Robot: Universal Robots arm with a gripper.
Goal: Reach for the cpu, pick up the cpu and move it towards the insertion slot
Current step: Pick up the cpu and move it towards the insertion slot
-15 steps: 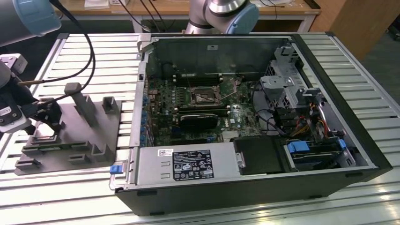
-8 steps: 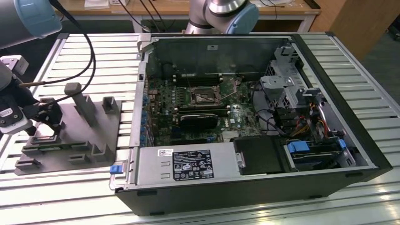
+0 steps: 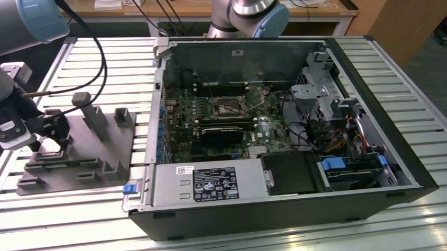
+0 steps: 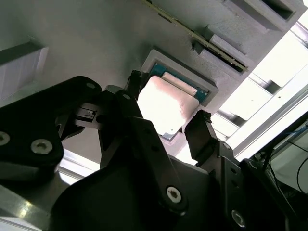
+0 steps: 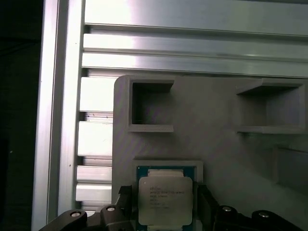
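The cpu (image 5: 165, 199), a small square chip with a silvery top, lies flat in a shallow square pocket of the grey plastic fixture (image 5: 211, 110). My gripper (image 5: 164, 208) is open and straddles it, one dark finger close beside each of two opposite edges. In the second wrist view the cpu (image 4: 166, 103) sits between the fingertips (image 4: 201, 126) of the gripper (image 4: 168, 101), still down in its pocket. In the exterior view the gripper (image 3: 52, 138) hangs over the fixture (image 3: 91, 157) at that view's left. The insertion slot (image 3: 228, 107) lies on the motherboard inside the open computer case.
The open computer case (image 3: 391, 157) lies on a slatted metal table (image 3: 70, 219), at the exterior view's right of the fixture. Upright grey posts (image 3: 87, 112) rise from the fixture beside the gripper. A second robot arm (image 3: 248, 18) stands behind the case.
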